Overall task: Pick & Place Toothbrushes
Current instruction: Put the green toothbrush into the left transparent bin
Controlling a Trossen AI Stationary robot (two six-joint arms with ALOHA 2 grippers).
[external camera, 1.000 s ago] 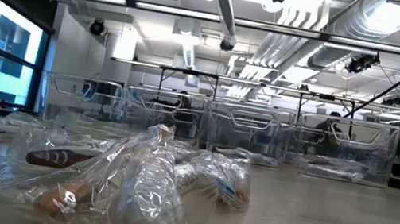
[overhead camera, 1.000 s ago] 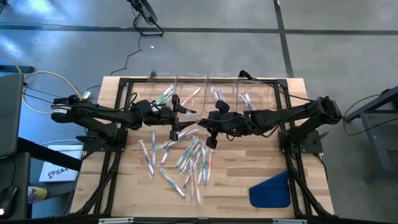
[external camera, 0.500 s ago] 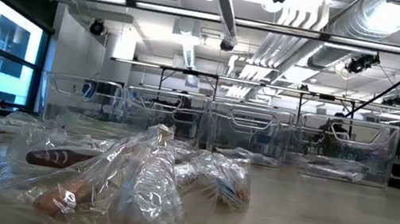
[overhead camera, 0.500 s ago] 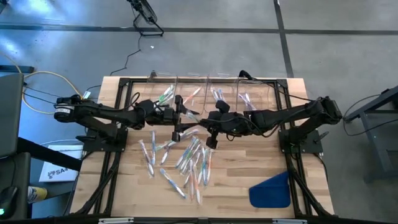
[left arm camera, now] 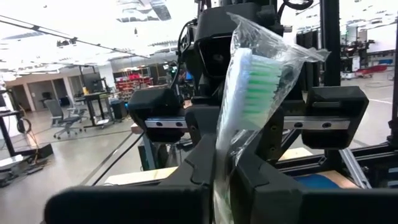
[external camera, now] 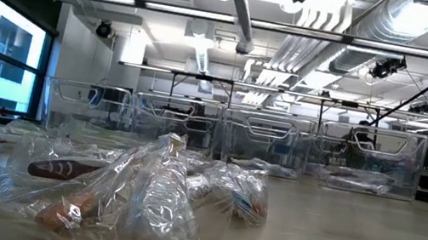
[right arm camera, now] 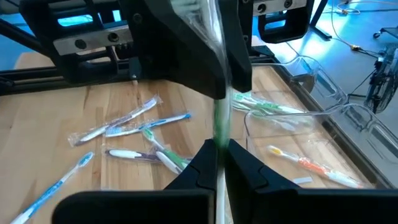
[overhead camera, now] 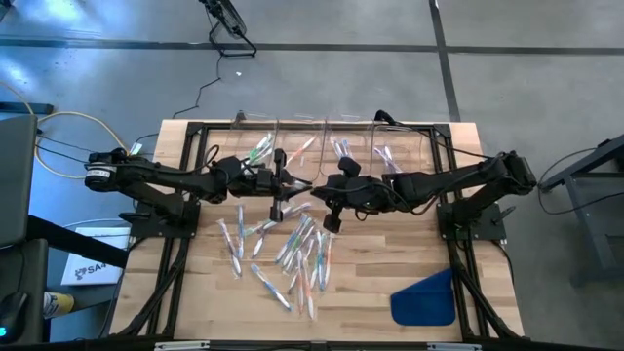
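Above the middle of the table, a toothbrush (left arm camera: 254, 84) with green bristles, in a clear wrapper, is held between both grippers. My left gripper (overhead camera: 284, 192) reaches in from the table's left and is shut on it (left arm camera: 224, 171). My right gripper (overhead camera: 326, 203) reaches in from the right and is shut on the same toothbrush (right arm camera: 219, 152). Many more wrapped toothbrushes (overhead camera: 292, 249) lie loose on the wood below and nearer. My left gripper pinches the wrapped toothbrush between its two fingers just below the bristle head (left arm camera: 227, 149), fingers across it. The head stands out past the fingertips. My right gripper pinches the green handle (right arm camera: 219, 132) between its two fingers, across it. The toothbrush spans both grippers, clear of the table.
Several clear bins (overhead camera: 302, 146) stand in a row along the far edge, some with toothbrushes inside. A flat blue piece (overhead camera: 425, 298) lies near the front right corner. The black frame (overhead camera: 185, 132) runs around the table. Bare wood lies right of the pile.
My left gripper's fingers stood wide open on either side of the toothbrush. They have now shut on it. My right gripper has kept still, holding the toothbrush throughout.
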